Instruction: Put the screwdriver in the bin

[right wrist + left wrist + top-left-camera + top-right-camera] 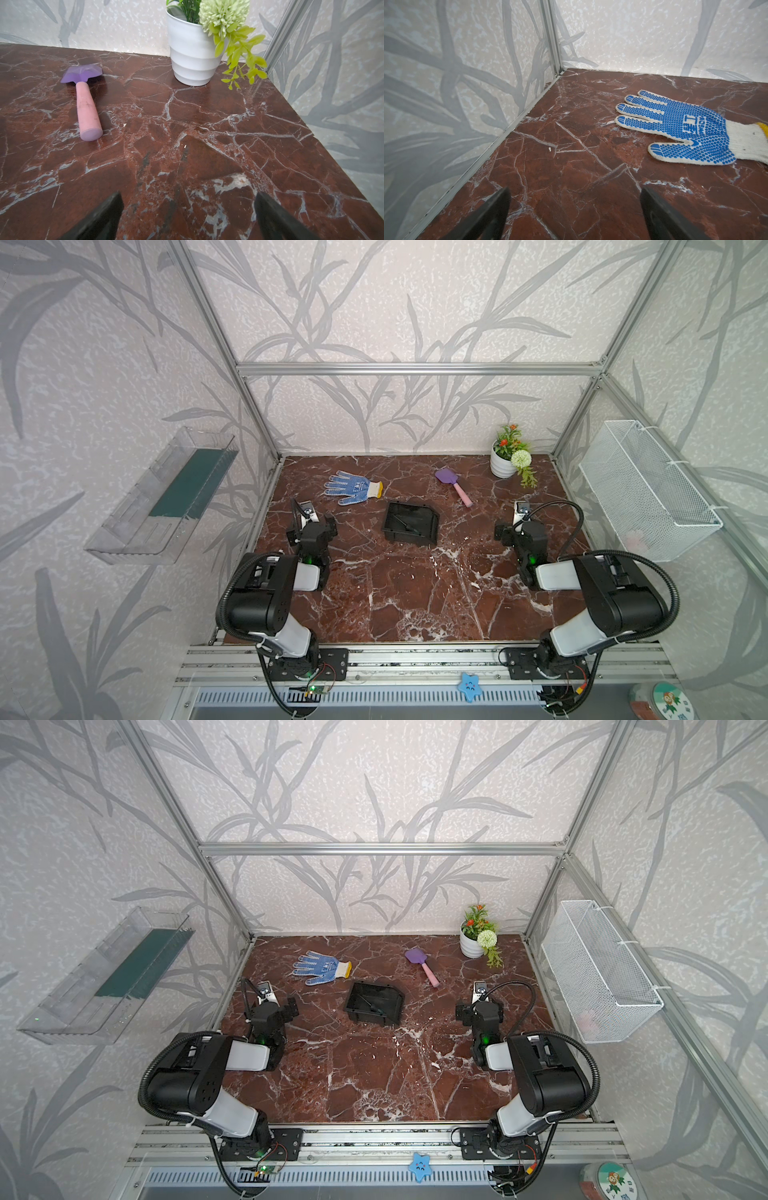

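1. the bin [411,524] [374,1007], a shallow black tray, sat on the marble table [415,593] and held the screwdriver [405,525] [372,1006], lying flat on its floor in both top views.
2. up on the wall well right of the bin, the white wire basket [648,497] held something pale pink at its bottom, too faint to name.
3. up on the wall well left of the bin, the clear shelf [166,497] carried a dark green strip along its inside.
4. beyond the bin and to its right, the white pot [192,54] held artificial greenery with a pale round bloom.
5. the left claw [574,189] hung left of the bin with its fingers spread wide and nothing between them, over bare marble.
6. the right claw [188,193] hung right of the bin, also spread wide and empty.
7. the screwdriver lay between the two claws, well apart from both and touched by neither.
8. its long axis ran diagonally across the bin's floor, and the thin shaft seemed to point toward the bin's far left side, though the dark handle blended into the black plastic.
9. the glove [685,128] lay beyond the bin to its left, and the toy shovel [85,99] beyond it to its right, both outside the bin.
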